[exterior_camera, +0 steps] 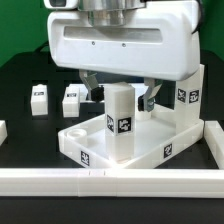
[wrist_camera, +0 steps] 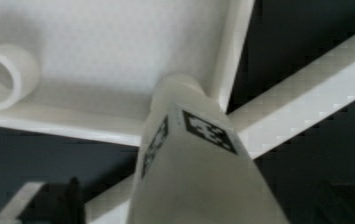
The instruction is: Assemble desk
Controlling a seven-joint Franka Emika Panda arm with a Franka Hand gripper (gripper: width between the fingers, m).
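The white tray-like tabletop (exterior_camera: 95,148) lies rim up near the front rail, with tags on its side walls. One white square leg (exterior_camera: 120,122) stands upright inside it, near the front. My gripper (exterior_camera: 122,95) hangs over this leg with a finger on each side, open, with gaps showing to the leg. In the wrist view the leg (wrist_camera: 195,150) rises between the dark fingertips (wrist_camera: 49,200), above the tabletop's floor (wrist_camera: 85,105) and a round corner socket (wrist_camera: 0,75). A second leg (exterior_camera: 188,95) stands upright at the tabletop's far corner on the exterior view's right.
Two loose tagged legs (exterior_camera: 40,97) (exterior_camera: 72,100) lie on the black table at the exterior view's left, behind the tabletop. A long white rail (exterior_camera: 110,180) runs along the front, and another (exterior_camera: 214,140) runs along the right.
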